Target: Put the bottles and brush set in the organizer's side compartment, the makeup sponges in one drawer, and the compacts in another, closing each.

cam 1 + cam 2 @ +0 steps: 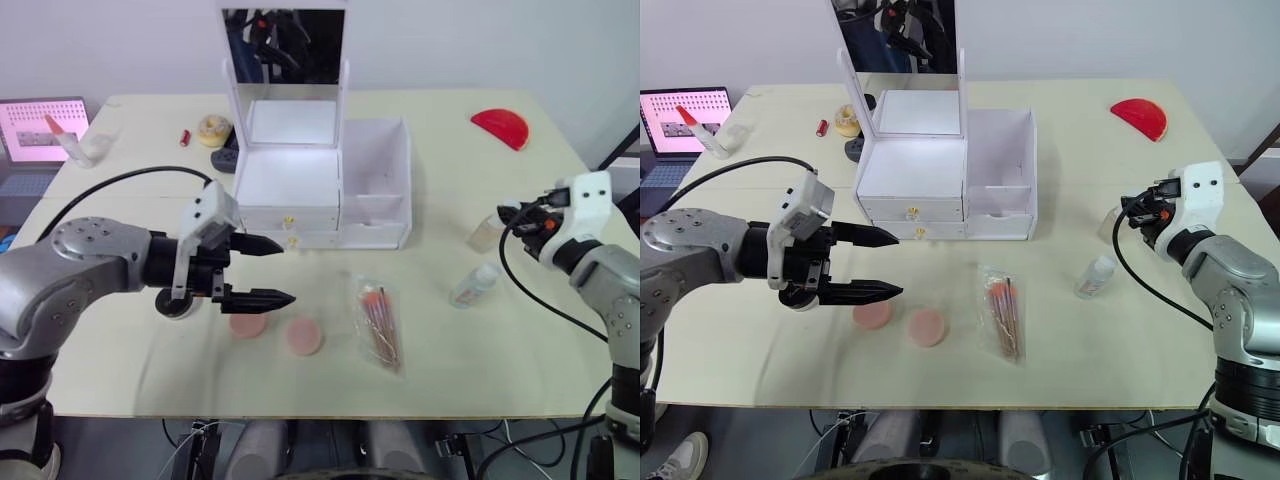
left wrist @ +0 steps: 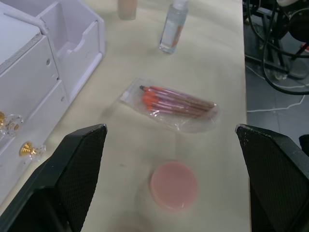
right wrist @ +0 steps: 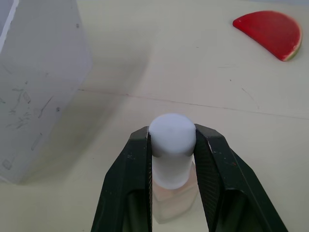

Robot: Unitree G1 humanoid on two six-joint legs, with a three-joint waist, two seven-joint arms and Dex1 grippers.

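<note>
- I'm keeping the left gripper hovering well above the table in front of the organizer, fingers spread wide with nothing between them.
- Below and beside it, the two makeup sponges and are lying flat in front of the organizer's drawers: round matte pink foam discs, soft, likely to compress under the pads.
- The drawers are sitting shut, each with a small gold knob. My read: one has to be pulled open before a sponge goes in.
- The organizer is glossy white plastic, hard-edged, with an upright mirror at the back.
- The brush set is lying in front of the side compartment, a slim crinkly clear pouch with orange-pink tips showing through. Probably slippery; I'd pinch it across the middle.
- The side compartment is sitting on the organizer's right, a tall white bin with a cut-down front wall. That low wall looks like the easy entry.
- The clear bottle is standing to the organizer's right, nearer the front edge, white cap up.
- I'm working the tan bottle now: the right gripper is clamped on its smooth white cylindrical cap, right of the organizer.
- To do this well, I'm planning to keep the bottle upright, lift clear of the table, carry it over the low wall and lower it before letting go. The cap is slick, so a slow move seems safer.
</note>
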